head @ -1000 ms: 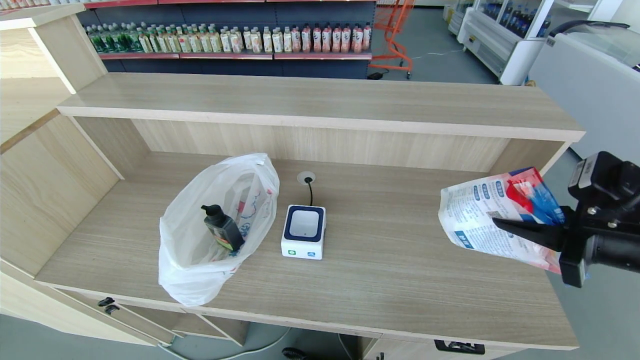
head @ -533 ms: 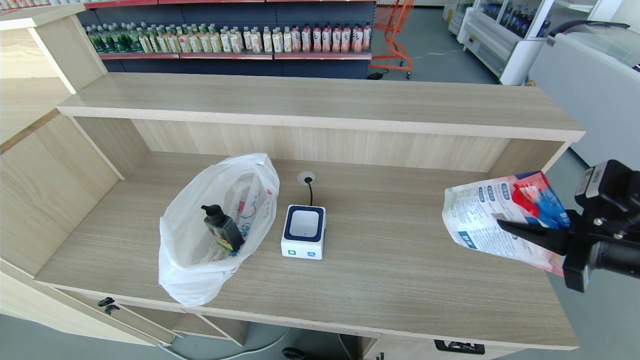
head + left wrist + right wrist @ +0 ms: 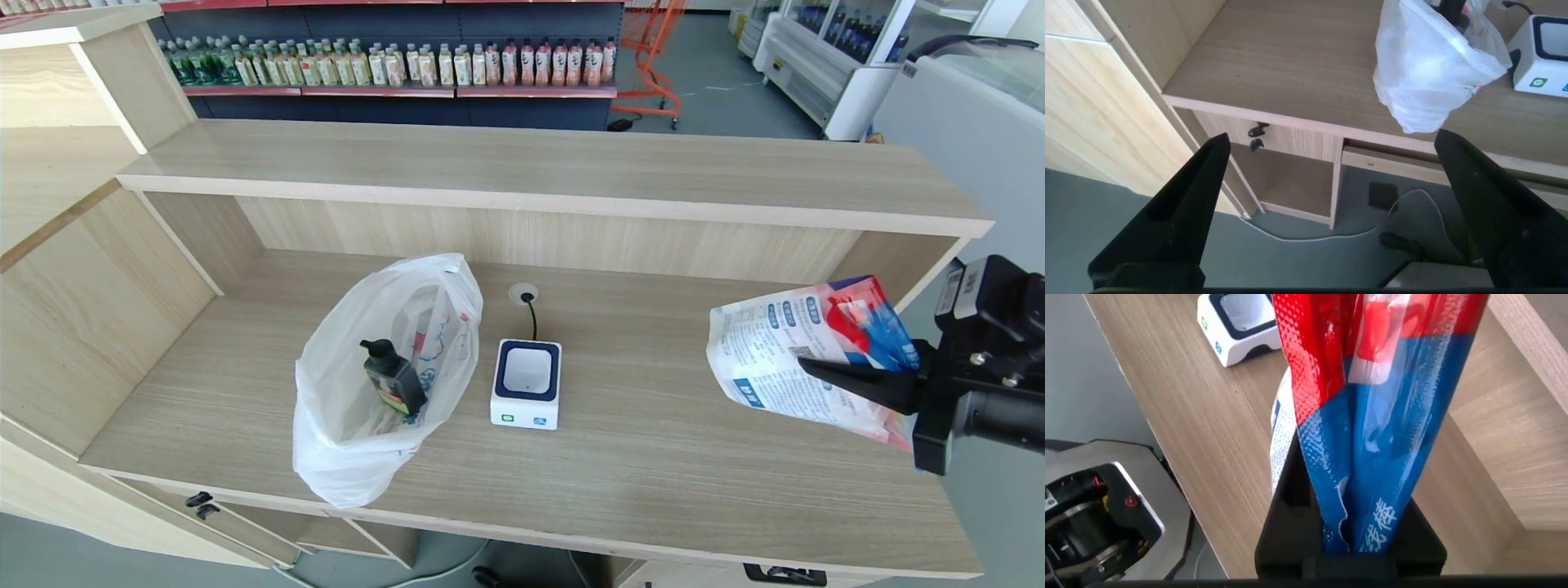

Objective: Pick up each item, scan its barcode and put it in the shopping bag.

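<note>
The left tool (image 3: 1331, 145) hangs off the front left corner of the desk (image 3: 653, 457), below its front edge, with its two dark fingers spread wide and nothing between them. Two small black drawer handles (image 3: 1258, 136) sit under that edge.

On the desk, a wooden side panel (image 3: 98, 327) closes the left end, and a strip of bare wood lies between it and the shopping bag (image 3: 343, 441). The white bag stands with its mouth open, its bottom reaching the front edge. A dark pump bottle (image 3: 394, 384) leans inside it.

Just beside the bag, at its 3 o'clock, sits the white scanner (image 3: 526, 382), window up, apart from the bag. Its black cable (image 3: 531, 318) runs to a round port (image 3: 522, 292) at its 12 o'clock. A raised back wall with a top ledge (image 3: 555, 171) bounds the far side.

From the scanner toward 3 o'clock the wood is bare as far as the right end. There the packet (image 3: 784, 359), white with red and blue print, is held in the air over the desk's right end, clamped at its crimped end by the right tool (image 3: 816, 367).
</note>
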